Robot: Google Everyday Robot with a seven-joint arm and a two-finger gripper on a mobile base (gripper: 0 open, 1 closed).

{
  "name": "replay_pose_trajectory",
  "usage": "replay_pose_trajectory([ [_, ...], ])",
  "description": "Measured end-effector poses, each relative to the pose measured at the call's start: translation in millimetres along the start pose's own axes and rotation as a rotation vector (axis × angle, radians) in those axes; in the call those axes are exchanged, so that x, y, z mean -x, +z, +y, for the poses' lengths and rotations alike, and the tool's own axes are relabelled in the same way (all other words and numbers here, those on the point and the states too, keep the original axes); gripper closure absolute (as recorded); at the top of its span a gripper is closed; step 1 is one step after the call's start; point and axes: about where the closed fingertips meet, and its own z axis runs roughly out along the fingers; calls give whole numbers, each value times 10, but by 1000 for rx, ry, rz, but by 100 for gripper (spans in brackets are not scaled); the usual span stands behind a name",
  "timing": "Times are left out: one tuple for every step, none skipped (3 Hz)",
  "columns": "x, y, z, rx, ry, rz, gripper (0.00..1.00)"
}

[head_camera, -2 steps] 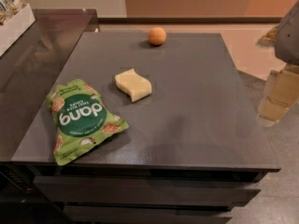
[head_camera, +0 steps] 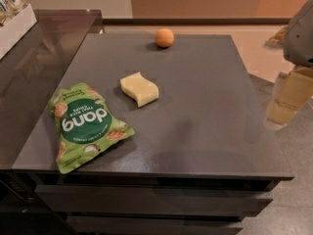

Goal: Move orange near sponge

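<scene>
The orange point(head_camera: 164, 37) is a small round fruit at the far edge of the dark table point(head_camera: 210, 111), near the middle. The sponge point(head_camera: 140, 88) is a pale yellow wavy slab lying left of the table's centre, well in front of the orange and apart from it. My gripper point(head_camera: 288, 98) hangs at the right edge of the view, beyond the table's right side, below a grey arm part point(head_camera: 301, 33). It is far from both the orange and the sponge and holds nothing that I can see.
A green snack bag point(head_camera: 84, 125) lies at the table's front left, close to the sponge. A darker counter point(head_camera: 34, 62) adjoins on the left, with a white box point(head_camera: 14, 23) at its far left. Floor lies to the right.
</scene>
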Motion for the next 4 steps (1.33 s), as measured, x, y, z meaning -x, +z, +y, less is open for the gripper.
replay_pose_trajectory([
  [183,142,-135,9,2,-66,0],
  [439,329,-361,7,25,-157,0],
  [789,532,-647,11,51,-257,0],
  [1132,741,-945,22,89,-343,0],
])
